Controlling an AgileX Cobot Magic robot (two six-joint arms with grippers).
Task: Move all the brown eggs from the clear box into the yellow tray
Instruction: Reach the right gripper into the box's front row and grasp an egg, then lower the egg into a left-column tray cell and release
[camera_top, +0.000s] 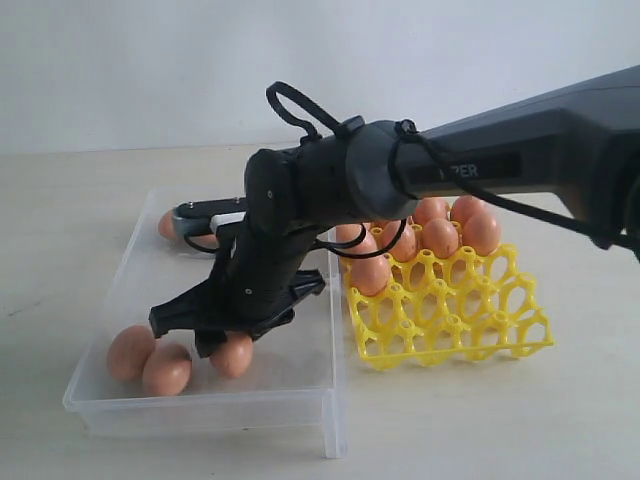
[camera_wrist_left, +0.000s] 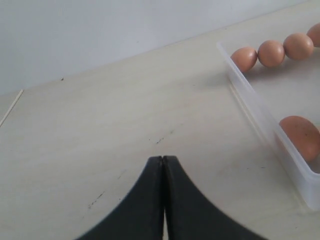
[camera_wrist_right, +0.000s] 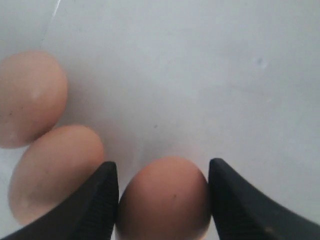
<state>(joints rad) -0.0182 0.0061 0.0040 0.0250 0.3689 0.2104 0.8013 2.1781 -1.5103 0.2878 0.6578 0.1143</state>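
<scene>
Brown eggs (camera_top: 166, 368): we logged perhaps seven in yellow tray (camera_top: 470, 335), rest in clear box (camera_top: 200, 410); right tool (camera_wrist_right: 161, 167) straddled one, grip unclear.

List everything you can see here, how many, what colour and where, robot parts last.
table: one, pale beige, under everything.
wall: one, white, behind the table.
clear box: one, transparent, left on the table.
yellow tray: one, yellow, just right of the box.
eggs in the tray: at least seven showing, brown, far cells; near rows empty.
eggs in the box: at least five, brown, three in the near left corner, others by the far wall.
right arm: one, black, reaching across into the box.
right claw: one, black, straddling one egg of the near three; grip unclear.
left claw: one, black, shut, over bare table beside the box.
</scene>
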